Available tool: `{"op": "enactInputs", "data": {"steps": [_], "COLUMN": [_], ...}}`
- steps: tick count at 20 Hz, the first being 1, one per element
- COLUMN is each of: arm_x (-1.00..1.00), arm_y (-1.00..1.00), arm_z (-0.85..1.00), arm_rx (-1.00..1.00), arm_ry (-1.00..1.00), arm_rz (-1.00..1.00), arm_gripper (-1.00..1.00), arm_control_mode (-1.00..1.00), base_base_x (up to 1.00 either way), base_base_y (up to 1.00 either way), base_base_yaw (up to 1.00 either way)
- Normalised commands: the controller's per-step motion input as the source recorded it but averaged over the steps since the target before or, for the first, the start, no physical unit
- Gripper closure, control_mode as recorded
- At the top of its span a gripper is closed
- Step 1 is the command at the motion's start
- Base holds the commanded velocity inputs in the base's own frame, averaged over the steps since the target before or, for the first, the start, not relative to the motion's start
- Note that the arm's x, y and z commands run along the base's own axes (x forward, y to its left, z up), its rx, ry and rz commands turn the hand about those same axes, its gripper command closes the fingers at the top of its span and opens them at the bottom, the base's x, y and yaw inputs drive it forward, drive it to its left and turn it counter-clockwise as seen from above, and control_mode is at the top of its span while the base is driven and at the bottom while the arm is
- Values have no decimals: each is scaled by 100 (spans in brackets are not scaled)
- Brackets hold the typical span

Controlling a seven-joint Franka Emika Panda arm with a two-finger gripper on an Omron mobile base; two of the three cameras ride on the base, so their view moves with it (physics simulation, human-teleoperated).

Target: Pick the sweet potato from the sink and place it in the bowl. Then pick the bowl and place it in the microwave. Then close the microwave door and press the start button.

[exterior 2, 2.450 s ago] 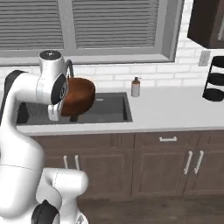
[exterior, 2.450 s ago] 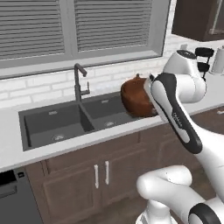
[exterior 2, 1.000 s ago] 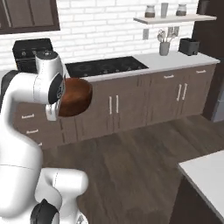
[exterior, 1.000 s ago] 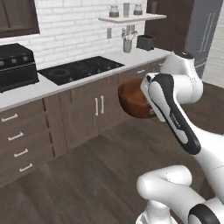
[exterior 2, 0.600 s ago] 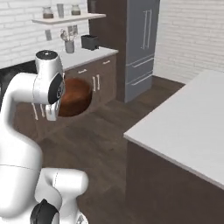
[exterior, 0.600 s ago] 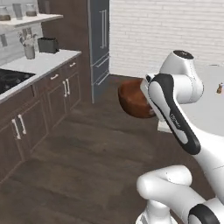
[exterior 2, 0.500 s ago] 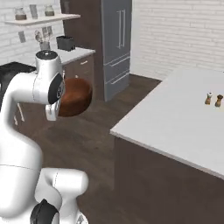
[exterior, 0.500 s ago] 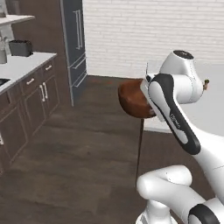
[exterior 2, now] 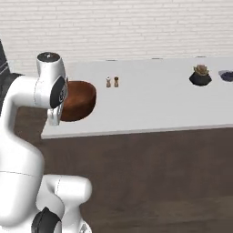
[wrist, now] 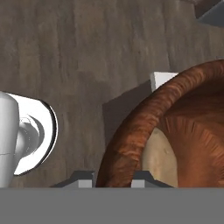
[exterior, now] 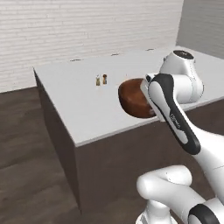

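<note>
The bowl [exterior: 134,99] is off any surface, carried at the end of the arm in front of a pale grey island counter [exterior: 83,109], and in the right base view it [exterior 2: 77,101] hangs at the near left corner of that counter beside the white wrist. In the hand view the gripper [wrist: 113,176] has its two tips set either side of the bowl's reddish-brown rim [wrist: 131,135], one outside the wall and one inside, so the claw is pinched on the bowl's edge. Inside the bowl, low against the inner wall, sits a pale tan rounded shape [wrist: 159,159] that is probably the sweet potato, though so little of it shows that this is a judgement and not a certainty. If so, the first step is done, with the tuber out of the sink and in the bowl, and the second step is half done: the bowl is lifted but not yet delivered. Ahead of the robot are a pair of small shakers [exterior 2: 112,82], a little potted plant [exterior 2: 200,75] and a brick wall, so the run to the microwave looks unfinished. Left to do: set the bowl on the turntable, let go, swing the door shut and press start
</note>
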Motion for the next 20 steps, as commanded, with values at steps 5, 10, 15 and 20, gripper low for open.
{"op": "enactInputs", "data": {"steps": [5, 10, 15, 20], "arm_x": [0, 0, 0, 0], "arm_y": [0, 0, 0, 0], "arm_z": [0, 0, 0, 0], "arm_rx": [0, 0, 0, 0], "arm_ry": [0, 0, 0, 0], "arm_rz": [0, 0, 0, 0], "arm_gripper": [100, 100, 100, 100], "arm_control_mode": [100, 100, 100, 100], "base_base_x": [0, 0, 0, 7], "base_base_y": [0, -5, -1, 0], "base_base_yaw": [-94, -87, -89, -85]}}
